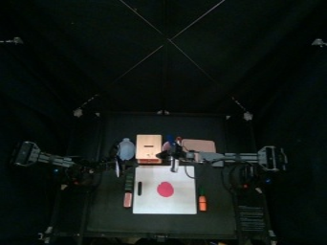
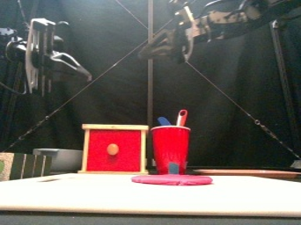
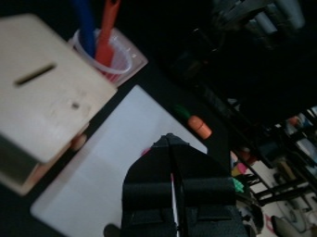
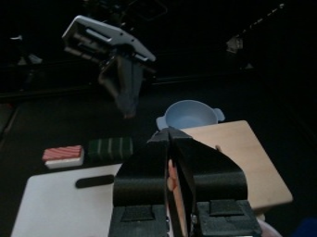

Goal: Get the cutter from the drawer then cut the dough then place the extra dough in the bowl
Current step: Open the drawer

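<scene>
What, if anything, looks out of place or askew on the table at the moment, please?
Nothing stands out. The red dough disc lies flat on the white cutting board, the wooden box is closed, the red cup stands upright, and the bowl sits beside the box.

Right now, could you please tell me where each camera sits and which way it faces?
Top: high above, looking down on the white board; both arms enter from the sides.
Front: at the table's front edge, level, facing the red cup; both arms overhead.
Left wrist: on the left arm, facing the wooden box; left pincer shows.
Right wrist: on the right arm, facing the bowl; right pincer shows.
Shared: both wrist views show that box.
</scene>
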You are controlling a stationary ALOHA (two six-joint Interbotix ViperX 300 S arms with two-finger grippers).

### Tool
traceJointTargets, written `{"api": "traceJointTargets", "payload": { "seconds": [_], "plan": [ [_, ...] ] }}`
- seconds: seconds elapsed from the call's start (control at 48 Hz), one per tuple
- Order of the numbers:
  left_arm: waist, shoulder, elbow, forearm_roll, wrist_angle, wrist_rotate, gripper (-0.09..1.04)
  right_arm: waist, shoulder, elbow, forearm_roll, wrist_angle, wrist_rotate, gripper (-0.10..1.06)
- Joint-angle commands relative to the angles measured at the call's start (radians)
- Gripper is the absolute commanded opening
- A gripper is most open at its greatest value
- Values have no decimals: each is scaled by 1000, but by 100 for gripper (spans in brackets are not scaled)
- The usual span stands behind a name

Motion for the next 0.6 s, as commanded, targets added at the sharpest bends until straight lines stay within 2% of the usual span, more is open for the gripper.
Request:
{"api": "traceJointTargets", "payload": {
  "seconds": [0.021,0.271,0.604],
  "plan": [
    [-20,49,-15,-75,-14,0,0,-32,74,-92,-2,21,-5,2],
    [-51,150,-69,-115,-21,0,0,-57,213,-155,-11,101,-6,2],
    [-71,230,-101,-114,-114,2,0,-51,232,-124,-58,183,0,2]
  ]
}}
